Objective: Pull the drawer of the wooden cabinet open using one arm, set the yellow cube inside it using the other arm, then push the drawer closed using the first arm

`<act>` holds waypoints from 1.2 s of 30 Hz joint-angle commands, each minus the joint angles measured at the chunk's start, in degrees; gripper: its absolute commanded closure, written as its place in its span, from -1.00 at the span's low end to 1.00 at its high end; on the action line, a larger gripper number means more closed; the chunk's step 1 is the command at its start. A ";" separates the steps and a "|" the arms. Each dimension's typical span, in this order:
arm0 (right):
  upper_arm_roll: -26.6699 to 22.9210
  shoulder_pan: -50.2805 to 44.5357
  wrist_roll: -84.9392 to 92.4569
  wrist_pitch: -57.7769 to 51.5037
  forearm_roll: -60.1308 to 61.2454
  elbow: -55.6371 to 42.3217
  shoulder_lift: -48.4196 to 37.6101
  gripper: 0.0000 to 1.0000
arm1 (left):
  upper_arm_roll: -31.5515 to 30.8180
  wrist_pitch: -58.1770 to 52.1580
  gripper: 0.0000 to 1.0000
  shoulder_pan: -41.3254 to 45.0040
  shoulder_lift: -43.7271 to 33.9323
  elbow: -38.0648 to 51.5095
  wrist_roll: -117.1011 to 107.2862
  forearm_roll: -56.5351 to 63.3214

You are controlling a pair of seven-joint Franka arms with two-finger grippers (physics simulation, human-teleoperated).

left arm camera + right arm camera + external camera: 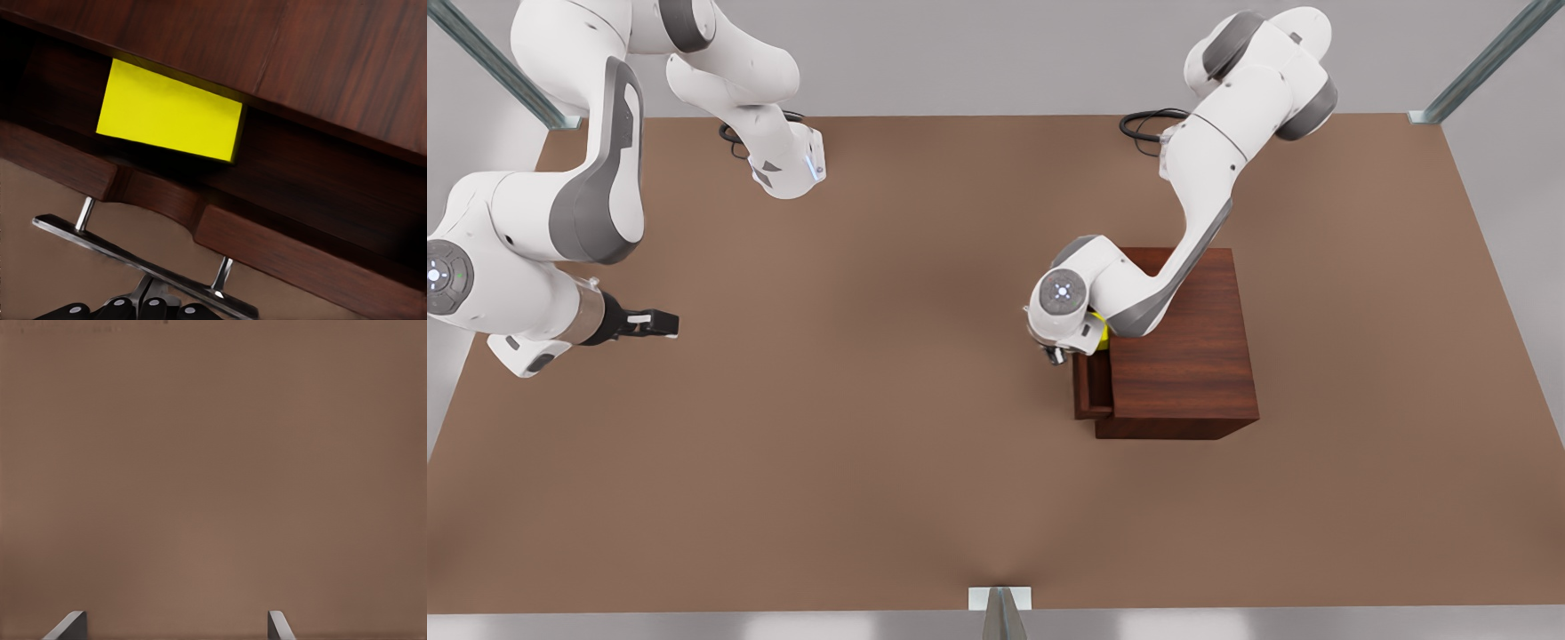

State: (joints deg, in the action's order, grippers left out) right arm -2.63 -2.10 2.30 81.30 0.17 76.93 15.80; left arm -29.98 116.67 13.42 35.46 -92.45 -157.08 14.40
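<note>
Left end effector sits at the drawer handle, at 9 o'clock of the wooden cabinet; grip can't be judged. Drawer part open, yellow cube inside. Right end effector waits over the bench, fingers spread, empty.

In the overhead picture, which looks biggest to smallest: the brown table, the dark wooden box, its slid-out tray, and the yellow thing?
1. Table
2. Wooden cabinet
3. Drawer, partly out
4. Yellow cube, mostly hidden by the left gripper, so its rank is unsure.
</note>
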 commanded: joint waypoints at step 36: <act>-0.01 -0.10 -2.39 0.35 -0.44 -0.12 0.11 -1.00 | -2.48 -52.86 -1.00 -18.78 -9.17 33.75 149.82 5.20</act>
State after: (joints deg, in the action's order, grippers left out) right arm -2.58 -2.16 0.18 81.47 -0.25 76.85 15.96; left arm -33.38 82.06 -4.22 28.04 -59.41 -121.17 15.94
